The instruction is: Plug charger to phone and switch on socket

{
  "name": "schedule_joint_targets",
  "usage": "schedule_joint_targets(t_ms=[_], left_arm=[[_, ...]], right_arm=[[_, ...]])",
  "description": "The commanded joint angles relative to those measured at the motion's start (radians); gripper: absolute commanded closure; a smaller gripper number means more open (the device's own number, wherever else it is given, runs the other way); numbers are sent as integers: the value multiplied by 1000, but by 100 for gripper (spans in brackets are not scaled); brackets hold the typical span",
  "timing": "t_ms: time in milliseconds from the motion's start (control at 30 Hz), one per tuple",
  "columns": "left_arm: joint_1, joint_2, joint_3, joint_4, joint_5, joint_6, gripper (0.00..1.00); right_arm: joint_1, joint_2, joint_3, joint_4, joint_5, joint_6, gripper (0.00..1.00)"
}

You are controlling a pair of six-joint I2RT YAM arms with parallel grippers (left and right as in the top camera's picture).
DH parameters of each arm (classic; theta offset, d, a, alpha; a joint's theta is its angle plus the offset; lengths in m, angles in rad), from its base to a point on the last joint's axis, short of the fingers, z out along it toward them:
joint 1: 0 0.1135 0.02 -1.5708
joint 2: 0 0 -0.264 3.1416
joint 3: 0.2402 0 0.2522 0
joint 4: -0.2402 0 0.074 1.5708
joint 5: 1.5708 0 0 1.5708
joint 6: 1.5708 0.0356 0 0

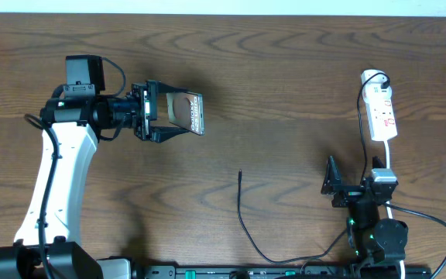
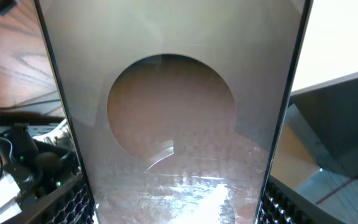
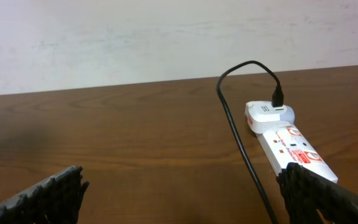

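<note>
The left gripper is clenched on the phone, raised over the table (its glossy face fills the wrist view). The charger tip lies between the arms, toward the robot from the phone, its long axis pointing away from the robot. The right gripper gapes empty beside the socket. The table is bare dark wood, with a pale wall beyond.
</note>
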Motion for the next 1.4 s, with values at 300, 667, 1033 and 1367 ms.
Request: schedule_joint_targets(t_ms=[300, 667, 1033, 1367], left_arm=[[-1, -34, 2, -62, -509, 34, 92], [-1, -34, -39, -174, -860, 64, 93], [-1, -28, -58, -191, -914, 64, 92], [-1, -28, -58, -191, -895, 64, 93]], right_arm=[[8, -3, -1, -4, -6, 14, 1], [8, -3, -1, -4, -6, 14, 1], [8, -3, -1, -4, -6, 14, 1], [8, -3, -1, 5, 0, 15, 1]])
